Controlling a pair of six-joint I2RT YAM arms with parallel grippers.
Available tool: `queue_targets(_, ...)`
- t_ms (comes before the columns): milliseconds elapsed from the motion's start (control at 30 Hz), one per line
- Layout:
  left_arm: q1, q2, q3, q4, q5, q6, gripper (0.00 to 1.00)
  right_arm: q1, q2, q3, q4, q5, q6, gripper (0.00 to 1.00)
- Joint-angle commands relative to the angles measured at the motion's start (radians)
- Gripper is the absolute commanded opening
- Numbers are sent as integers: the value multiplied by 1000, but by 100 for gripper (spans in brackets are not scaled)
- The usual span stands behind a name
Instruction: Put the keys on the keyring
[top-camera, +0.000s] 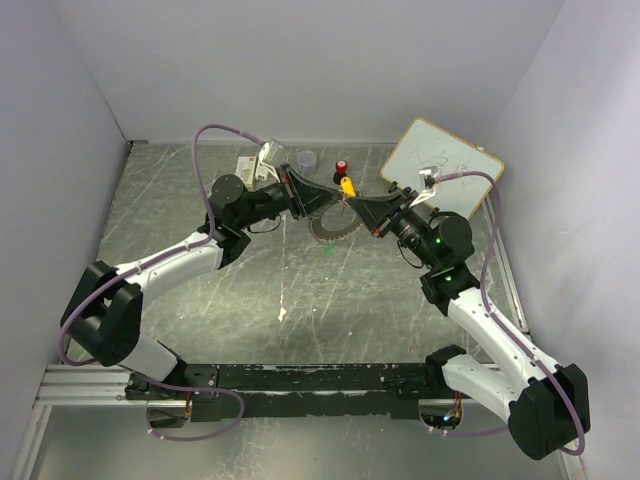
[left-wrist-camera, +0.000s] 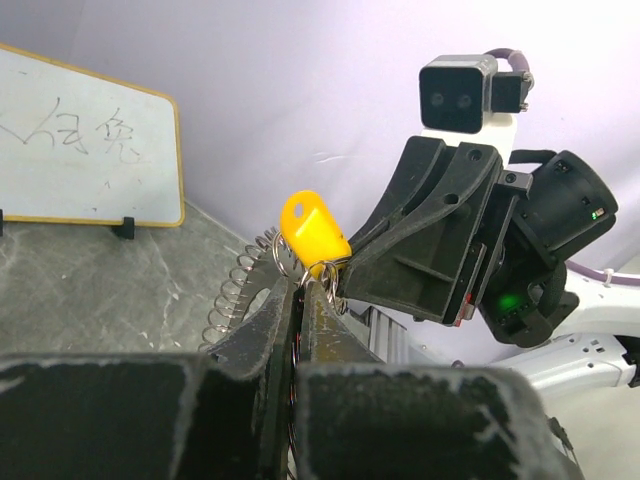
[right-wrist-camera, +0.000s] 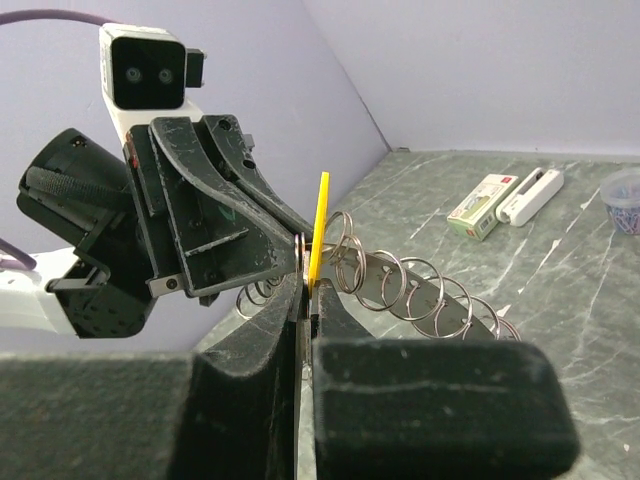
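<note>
**A:** Entry one, the keyring (top-camera: 328, 228). Location?

**B:** Far middle of the desk (top-camera: 250, 290), between the two arms. One edge is raised and tilted. The left pincer (left-wrist-camera: 303, 289) is clenched on that edge, with the small wire loops fanning out to either side of its tips.

**A:** Entry two, the yellow key (left-wrist-camera: 312, 232)?

**B:** It stands upright right at the ring's raised edge. The right wrist view shows it edge-on, rising from between the fingertips of the right pincer (right-wrist-camera: 305, 300), which is clenched on its lower end. A small loop sits at the key's base, touching the ring. I cannot tell whether the key is already threaded.

**A:** Entry three, the green key (top-camera: 328, 250)?

**B:** It hangs from the near side of the ring. The ring is holding it.

**A:** Step in hand?

**B:** By my reading, the yellow key is being fitted onto the ring. That is the second of two, so the task is over halfway.

**A:** What does the next move need?

**B:** The left pincer has to keep the ring steady while the right works the key's hole along one wire loop. The tips are almost touching, so the motion must be small and slow. A slip would drop the key or twist the ring out of the grip. After that the left pincer lets go and the right keeps its hold.
</note>
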Motion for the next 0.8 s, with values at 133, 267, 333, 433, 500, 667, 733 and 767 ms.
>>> queue_targets(133,40,-7,2,126,-102,-11,7,-8,0,25,42,26,-13,0)
queue_targets(267,40,-36,-16,68,-123,31,7,-8,5,63,22,26,-31,0)
queue_targets(333,41,-45,-20,43,-129,47,7,-9,7,83,4,25,-42,0)
queue_targets(433,41,-57,-29,-3,-135,67,11,-8,12,120,-27,23,-66,0)
queue_targets(500,41,-75,-42,-38,-150,84,31,-8,12,149,-65,21,-95,0)
queue_targets(667,44,-149,-65,-134,-195,168,54,-10,32,230,-159,-4,-157,0)
queue_targets(733,44,-167,-46,-188,-195,216,55,-10,41,259,-190,-20,-181,0)
queue_targets(767,45,-172,-34,-214,-190,240,55,-10,47,277,-213,-28,-195,0)
